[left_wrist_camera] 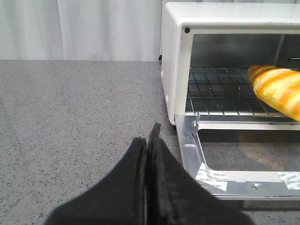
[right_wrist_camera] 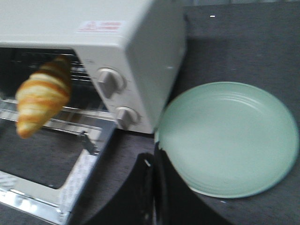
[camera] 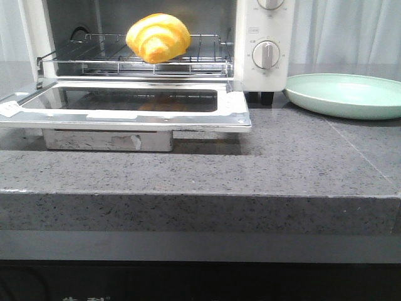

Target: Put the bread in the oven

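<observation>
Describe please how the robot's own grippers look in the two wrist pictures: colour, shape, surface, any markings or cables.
The left gripper has two matte black fingers, broad at the base and narrowing to pointed tips. They look soft and fabric-like. The right gripper looks the same: black, tapered, but blurred. No markings, cables or sleeves are visible, and the arms themselves are out of view.

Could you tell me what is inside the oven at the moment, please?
Inside the oven, the bread sits on the wire rack. The cavity's upper part lies outside the front view, unseen.
</observation>
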Robot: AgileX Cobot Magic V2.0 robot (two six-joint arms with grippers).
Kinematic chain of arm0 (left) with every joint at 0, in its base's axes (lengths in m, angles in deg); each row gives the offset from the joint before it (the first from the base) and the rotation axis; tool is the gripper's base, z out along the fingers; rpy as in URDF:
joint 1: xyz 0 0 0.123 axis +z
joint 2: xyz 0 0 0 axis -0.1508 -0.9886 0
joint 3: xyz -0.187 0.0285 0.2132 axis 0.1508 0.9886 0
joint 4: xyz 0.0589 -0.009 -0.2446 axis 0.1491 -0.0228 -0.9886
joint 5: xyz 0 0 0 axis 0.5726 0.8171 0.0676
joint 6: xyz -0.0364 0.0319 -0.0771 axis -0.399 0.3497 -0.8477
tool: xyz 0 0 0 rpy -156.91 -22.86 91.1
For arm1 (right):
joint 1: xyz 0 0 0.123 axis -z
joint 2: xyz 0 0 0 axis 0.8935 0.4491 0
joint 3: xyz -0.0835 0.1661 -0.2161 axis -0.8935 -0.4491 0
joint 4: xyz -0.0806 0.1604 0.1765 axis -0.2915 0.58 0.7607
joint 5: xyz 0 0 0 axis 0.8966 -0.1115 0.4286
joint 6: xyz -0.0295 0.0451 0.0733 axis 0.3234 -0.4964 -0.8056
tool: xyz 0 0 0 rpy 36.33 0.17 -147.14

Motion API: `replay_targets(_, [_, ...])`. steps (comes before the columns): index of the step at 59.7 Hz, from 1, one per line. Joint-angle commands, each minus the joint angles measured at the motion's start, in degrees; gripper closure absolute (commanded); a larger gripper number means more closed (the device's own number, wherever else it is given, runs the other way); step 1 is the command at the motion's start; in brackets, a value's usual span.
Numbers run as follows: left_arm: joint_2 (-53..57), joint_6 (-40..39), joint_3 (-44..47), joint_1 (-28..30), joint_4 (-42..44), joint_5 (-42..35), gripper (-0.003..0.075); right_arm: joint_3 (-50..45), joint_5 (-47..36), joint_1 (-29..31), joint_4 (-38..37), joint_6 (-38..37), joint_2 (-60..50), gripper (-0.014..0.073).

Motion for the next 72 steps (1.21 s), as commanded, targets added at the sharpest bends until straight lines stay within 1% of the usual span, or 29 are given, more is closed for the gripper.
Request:
replay_targets(1, [-0.33,-0.44,-1.55,0.16,-0.23,-4.28,0.0741,-0.34,-3.04,2.05,-1.44,0.38,-5.35,0.0652])
replay_targets(9, [-0.33,-0.44,-1.55,0.16,-0.23,-4.28,0.0741,-5.94,-4.66,1.69,-1.38,0.45,-13.58,0.0652])
replay_targets(24, [-0.33,-0.44,-1.55,0.16,-0.23,-4.28,0.0741,-19.67,-8.45,1.55,-1.44,0.45,-31.50,0.0652])
replay_targets(29, [-0.33,-0.44,-1.55,0.16,-0.23,-4.28,0.0741,-24.09,-10.13,0.35,-1.38,0.45,-36.71,0.0652])
replay_targets(35, [-0.33,-0.44,-1.55,0.16,-0.23,-4.28,0.0741,-28.56,-10.08,-1.21,-1.42,0.45,-40.89,0.0652])
replay_targets(40, [-0.33,-0.44,-1.55,0.16,-0.23,-4.28,0.0741,-31.96,-10.01,-2.25,-1.54,0.45,-43.77,0.0652])
replay_targets(47, [-0.33,-0.44,-1.55,0.16,-0.23,-4.28,0.0741,-34.17,-10.25,-2.54,-1.54,0.45,-46.63,0.0652])
replay_targets(56, [-0.33,-0.44,-1.55,0.16,-0.23,-4.28,0.0741,-34.22,-12.45,-2.54,-1.18,0.45,-47.25,0.0652])
replay_targets(72, [-0.33,-0.44,-1.55,0.16,-0.23,-4.28,0.0741,-34.22,-12.42,-2.54,-1.06,0.45,-47.25,0.0652])
